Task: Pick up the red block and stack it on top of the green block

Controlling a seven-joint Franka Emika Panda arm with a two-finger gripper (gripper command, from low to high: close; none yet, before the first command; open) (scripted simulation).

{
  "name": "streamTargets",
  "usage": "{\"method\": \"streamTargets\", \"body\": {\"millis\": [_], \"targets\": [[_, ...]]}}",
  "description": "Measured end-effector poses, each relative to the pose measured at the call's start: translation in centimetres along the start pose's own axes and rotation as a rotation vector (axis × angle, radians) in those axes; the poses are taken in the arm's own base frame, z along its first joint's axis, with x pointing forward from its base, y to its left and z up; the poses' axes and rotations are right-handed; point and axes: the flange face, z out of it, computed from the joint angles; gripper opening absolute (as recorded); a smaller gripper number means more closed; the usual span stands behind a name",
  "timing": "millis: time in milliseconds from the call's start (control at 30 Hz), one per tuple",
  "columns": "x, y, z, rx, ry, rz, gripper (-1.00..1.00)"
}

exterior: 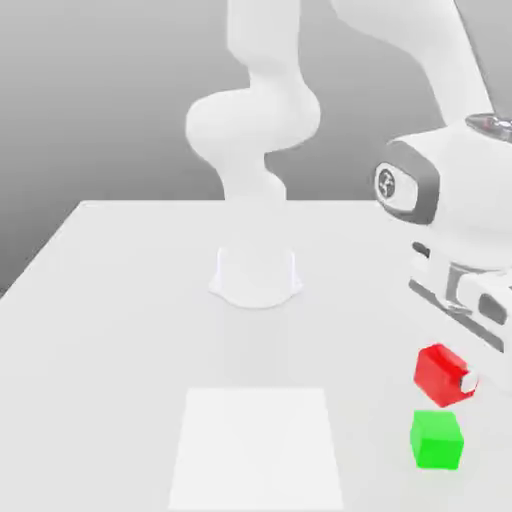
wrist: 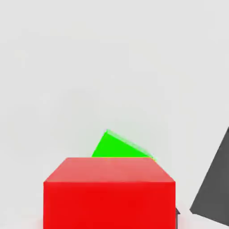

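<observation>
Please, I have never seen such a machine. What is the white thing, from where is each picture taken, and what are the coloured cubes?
These are simulator renders. The white thing is a robot arm on a white table. One picture comes from a camera off the arm, the other from a camera on its hand. The gripper has its jaws shut on the red block, which it carries near the green block. The green block rests on the table. In the hand view the red block is close, with the green block beyond it.

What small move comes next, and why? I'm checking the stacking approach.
Probably shift the red block a little further over the green block, then lower it. In the exterior view, the gripper holds it raised and at about the same left-right position as the green one.
</observation>
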Motion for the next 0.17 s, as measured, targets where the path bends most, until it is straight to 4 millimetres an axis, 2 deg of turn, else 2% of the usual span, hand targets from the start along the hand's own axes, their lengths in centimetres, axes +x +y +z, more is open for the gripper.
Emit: {"method": "streamTargets", "body": {"millis": [33,67,167], "targets": [[-0.04,-0.01,1.27,0.0,0.0,0.0,-1.0],[-0.09,-0.04,2.15,0.0,-0.001,0.0,1.0],[-0.09,-0.04,2.15,0.0,-0.001,0.0,1.0]]}}
